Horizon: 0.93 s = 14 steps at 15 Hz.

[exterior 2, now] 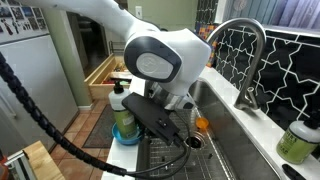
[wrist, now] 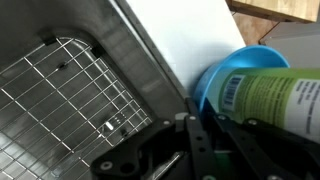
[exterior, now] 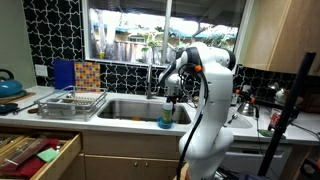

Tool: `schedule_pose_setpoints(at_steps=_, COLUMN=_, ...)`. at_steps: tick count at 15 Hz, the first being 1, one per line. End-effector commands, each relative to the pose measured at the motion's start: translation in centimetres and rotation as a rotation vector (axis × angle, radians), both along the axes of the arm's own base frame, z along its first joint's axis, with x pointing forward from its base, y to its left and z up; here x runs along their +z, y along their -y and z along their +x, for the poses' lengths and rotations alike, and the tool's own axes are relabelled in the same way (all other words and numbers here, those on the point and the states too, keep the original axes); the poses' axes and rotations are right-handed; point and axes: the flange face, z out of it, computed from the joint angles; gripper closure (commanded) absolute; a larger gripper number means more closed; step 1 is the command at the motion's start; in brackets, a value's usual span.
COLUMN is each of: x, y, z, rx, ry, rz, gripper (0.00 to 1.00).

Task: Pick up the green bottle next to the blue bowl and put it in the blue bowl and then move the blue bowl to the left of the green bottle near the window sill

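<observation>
The blue bowl (wrist: 212, 82) stands on the white counter strip in front of the sink, also seen in both exterior views (exterior: 165, 122) (exterior 2: 124, 139). A green bottle (wrist: 272, 98) with a barcode label stands inside it (exterior 2: 125, 120). My gripper (wrist: 200, 120) reaches in from the sink side. Its fingers are close together, and the bowl's near rim runs in between their tips. A second green bottle (exterior 2: 296, 140) stands by the window sill behind the sink.
A wire rack (wrist: 60, 90) lies in the steel sink beside the bowl. The faucet (exterior 2: 245, 60) rises at the back of the sink. A dish rack (exterior: 70, 100) sits on the counter, and a drawer (exterior: 35, 150) stands open below.
</observation>
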Motion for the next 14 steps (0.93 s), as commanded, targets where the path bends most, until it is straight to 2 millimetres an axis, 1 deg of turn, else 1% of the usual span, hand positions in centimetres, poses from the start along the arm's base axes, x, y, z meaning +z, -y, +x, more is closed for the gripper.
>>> schedule_pose_setpoints(at_steps=1, x=-0.4, y=-0.4, z=-0.2, rx=0.011, ry=0.008, rz=0.026, gripper=0.99)
schedule_pose_setpoints(at_steps=5, x=-0.5, y=-0.4, z=-0.1, rx=0.006, ry=0.012, rz=0.043, gripper=0.99)
schedule_pose_setpoints(at_steps=9, x=0.5, y=-0.1, z=0.0, rx=-0.016, ry=0.032, rz=0.049, gripper=0.99)
schedule_pose_setpoints(at_steps=11, x=1.4, y=0.5, z=-0.1, rx=-0.048, ry=0.043, rz=0.044, gripper=0.99)
schedule_pose_setpoints(at_steps=14, x=2.9, y=2.3, z=-0.5, rx=-0.170, ry=0.045, rz=0.013, gripper=0.99)
